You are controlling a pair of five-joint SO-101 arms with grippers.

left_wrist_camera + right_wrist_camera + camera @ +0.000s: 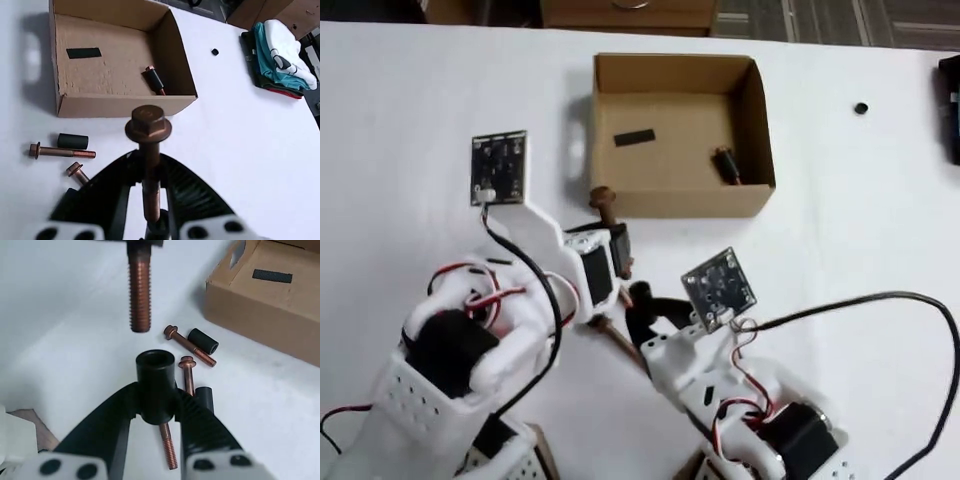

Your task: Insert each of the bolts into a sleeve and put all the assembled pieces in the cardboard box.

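My left gripper (149,167) is shut on a copper bolt (148,145), head toward the cardboard box (125,105). In the right wrist view the bolt's threaded end (139,290) hangs just above and slightly off the bore of a black sleeve (155,382). My right gripper (156,402) is shut on that sleeve. One assembled piece (728,165) lies in the box (680,195). On the table beneath the grippers lie loose bolts (190,345) (187,372) and two sleeves (202,341) (205,397). Both grippers (605,255) (642,300) meet just in front of the box.
A black strip (634,137) is stuck on the box floor. A small black piece (860,107) lies on the table to the right of the box. Folded clothes (280,55) sit at the far right, and a dark item (950,100) at the table's right edge.
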